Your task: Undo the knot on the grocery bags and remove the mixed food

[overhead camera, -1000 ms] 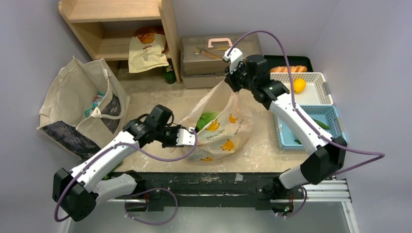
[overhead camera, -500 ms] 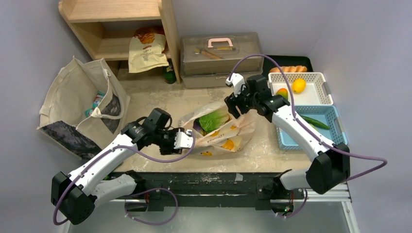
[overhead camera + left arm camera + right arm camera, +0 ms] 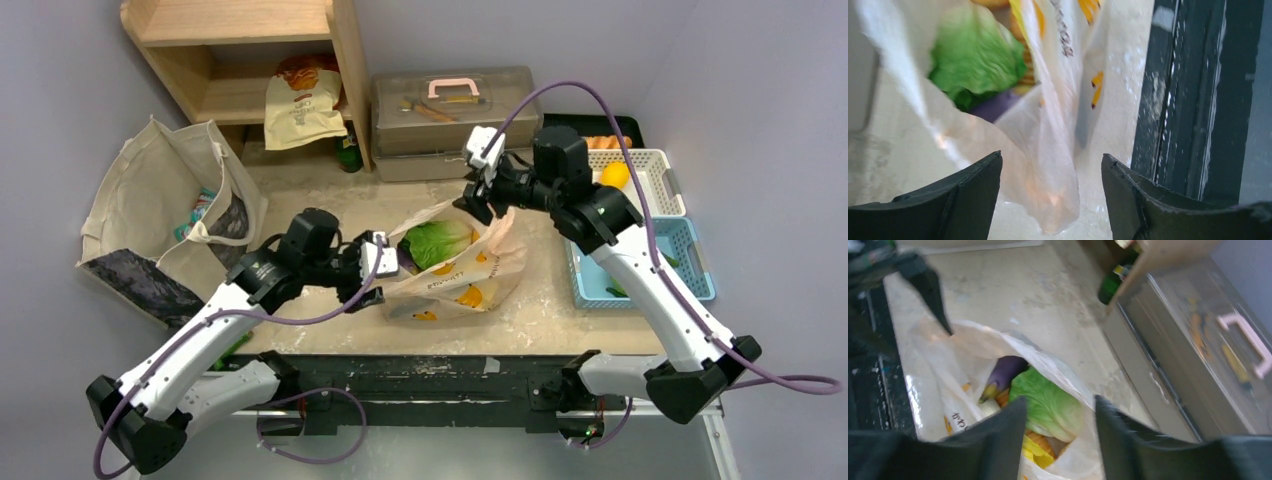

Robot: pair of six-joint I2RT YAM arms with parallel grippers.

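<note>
Shifting | L pincer (image 3: 1051,159) up to grocery bags (image 3: 455,275) mouth | R pincer (image 3: 1059,400) nudged back

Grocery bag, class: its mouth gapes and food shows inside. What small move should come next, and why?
Probably lower the right gripper into the grocery bag and close on the green leafy head. The bag is already open, that head lies on top, centred in the right wrist view, and the open left gripper straddles the near rim.

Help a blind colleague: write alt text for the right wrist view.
An open pale plastic bag shows a green leafy head, a purple vegetable and yellow pieces. The open right gripper hangs over it; a grey pink-handled box stands beyond.
</note>
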